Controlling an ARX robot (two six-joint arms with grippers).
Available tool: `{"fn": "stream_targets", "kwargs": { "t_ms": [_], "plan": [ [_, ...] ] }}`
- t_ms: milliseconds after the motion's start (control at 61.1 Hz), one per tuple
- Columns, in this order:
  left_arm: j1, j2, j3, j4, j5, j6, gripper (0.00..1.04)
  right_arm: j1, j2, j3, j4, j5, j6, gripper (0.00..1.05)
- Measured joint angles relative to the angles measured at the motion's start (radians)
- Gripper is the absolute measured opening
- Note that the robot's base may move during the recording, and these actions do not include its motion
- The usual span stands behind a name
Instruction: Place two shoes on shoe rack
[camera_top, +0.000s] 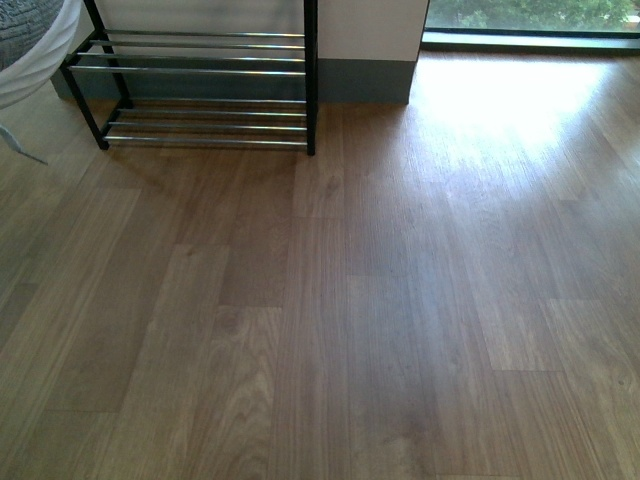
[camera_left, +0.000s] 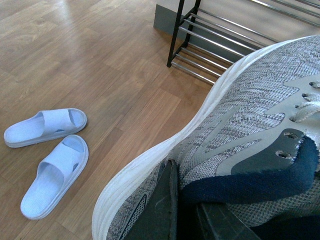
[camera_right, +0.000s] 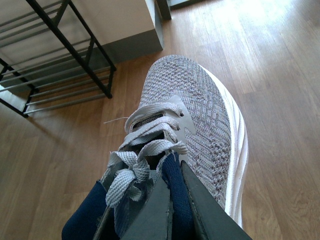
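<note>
Took the two grey knit sneakers with white foam soles as the task's shoes. Found the left sneaker (camera_left: 240, 125) clamped at its navy padded collar in the left claw (camera_left: 186, 202), toe pointing toward the shoe rack (camera_left: 220, 45). Glimpsed the same sneaker in the upper left corner of the front view, beside the rack's top shelf. Found the right sneaker (camera_right: 200, 115) pinched at tongue and collar in the right claw (camera_right: 172, 200), with loose laces beside the fingers and its toe clear of the wooden floor (camera_right: 280, 60).

Judged both light, soft in the upper, firmer along the sole. Reckoned the collar hold would let the toe droop or swing, so best set sole-flat across several rods. Expected the chrome rods to be slick, with gaps between them. Saw both visible shelves bare.

Noted a pair of light blue slippers (camera_left: 50, 165) on the floor, well apart from the rack.
</note>
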Motion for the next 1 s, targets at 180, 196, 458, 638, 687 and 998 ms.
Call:
{"fn": "stream_targets", "kwargs": {
  "t_ms": [180,196,458,638,687,998],
  "plan": [
    [0.000,0.000,0.000,0.000,-0.002,0.000,0.02,0.000,0.000,0.000,0.000,0.000,0.000,0.01],
    [0.000,0.000,0.000,0.000,-0.002,0.000,0.02,0.000,0.000,0.000,0.000,0.000,0.000,0.01],
    [0.000,0.000,0.000,0.000,0.003,0.000,0.02,0.001,0.000,0.000,0.000,-0.002,0.000,0.01],
    [0.001,0.001,0.000,0.000,-0.005,0.000,0.02,0.002,-0.001,0.000,0.000,-0.004,0.000,0.01],
    [0.001,0.000,0.000,0.000,-0.006,0.000,0.02,0.002,-0.002,0.000,0.000,-0.005,0.000,0.01],
    [-0.001,0.001,0.000,0.000,0.003,0.000,0.02,0.000,0.000,0.000,0.000,0.005,0.000,0.01]
  ]
}}
